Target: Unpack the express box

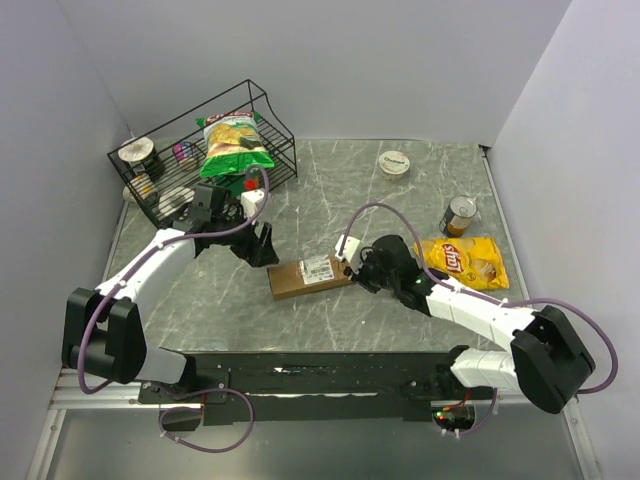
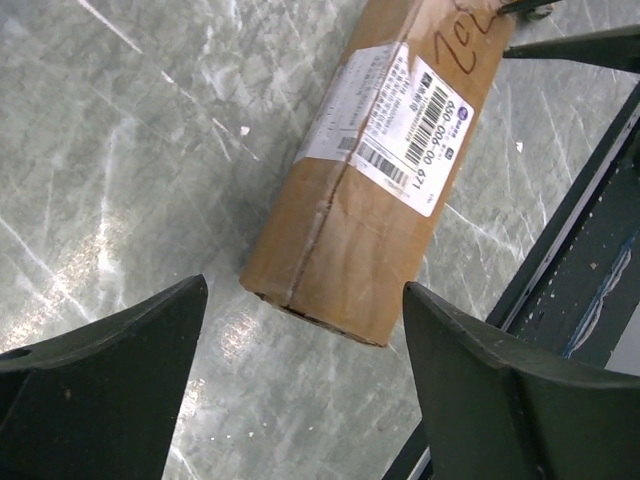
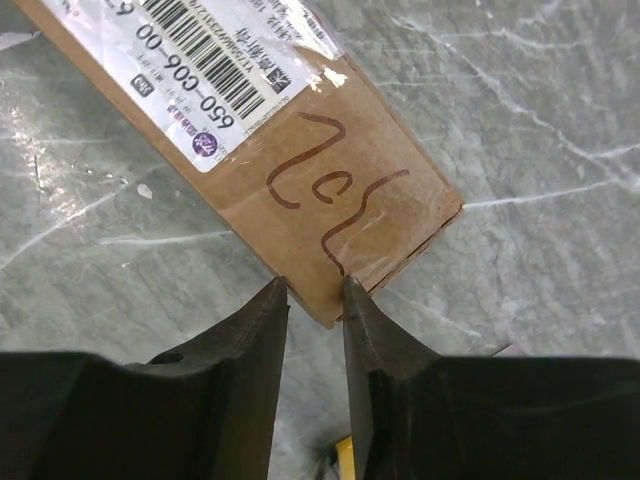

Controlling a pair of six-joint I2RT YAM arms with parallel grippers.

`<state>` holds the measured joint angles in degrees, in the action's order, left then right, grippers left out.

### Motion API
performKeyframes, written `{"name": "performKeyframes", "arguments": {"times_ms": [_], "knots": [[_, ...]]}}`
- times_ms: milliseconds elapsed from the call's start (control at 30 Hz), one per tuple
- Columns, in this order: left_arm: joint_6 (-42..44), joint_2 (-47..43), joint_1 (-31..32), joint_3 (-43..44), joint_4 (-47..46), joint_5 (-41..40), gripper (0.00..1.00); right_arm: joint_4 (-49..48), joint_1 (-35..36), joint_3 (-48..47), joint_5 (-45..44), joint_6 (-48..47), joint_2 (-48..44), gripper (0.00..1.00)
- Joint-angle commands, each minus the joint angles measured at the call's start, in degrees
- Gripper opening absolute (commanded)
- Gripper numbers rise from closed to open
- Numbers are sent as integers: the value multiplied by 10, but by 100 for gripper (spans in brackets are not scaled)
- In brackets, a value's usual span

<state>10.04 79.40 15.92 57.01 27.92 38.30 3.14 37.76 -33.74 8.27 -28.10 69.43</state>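
The express box point(image 1: 310, 276) is a long brown carton with a white label, lying flat on the marble table point(image 1: 400, 200) between the two arms. My left gripper point(image 1: 262, 246) is open wide just off the box's left end. In the left wrist view that end point(image 2: 340, 290) lies just beyond the spread fingers, and nothing is held. My right gripper point(image 1: 356, 270) is at the box's right end. In the right wrist view its fingers point(image 3: 262, 330) are nearly together with the box's near corner point(image 3: 330, 305) between the closing tips, not yet pinched, by the handwritten red mark.
A black wire basket point(image 1: 270, 115) at the back left holds a green chip bag point(image 1: 232, 145) and small cans. A yellow chip bag point(image 1: 462, 262), a can point(image 1: 459, 215) and a round white tin point(image 1: 396, 163) lie on the right. Walls close in on three sides.
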Motion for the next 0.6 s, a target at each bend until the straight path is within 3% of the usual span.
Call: {"name": "performKeyframes", "arguments": {"times_ms": [0, 200, 567], "knots": [[23, -6, 5, 3, 7, 34, 86, 116, 4, 60, -14, -40, 5, 33], [62, 1, 21, 1, 37, 85, 86, 169, -2, 68, -41, -78, -28, 30], [102, 11, 33, 35, 84, 58, 90, 151, 0, 97, -98, -139, -56, 25]]}}
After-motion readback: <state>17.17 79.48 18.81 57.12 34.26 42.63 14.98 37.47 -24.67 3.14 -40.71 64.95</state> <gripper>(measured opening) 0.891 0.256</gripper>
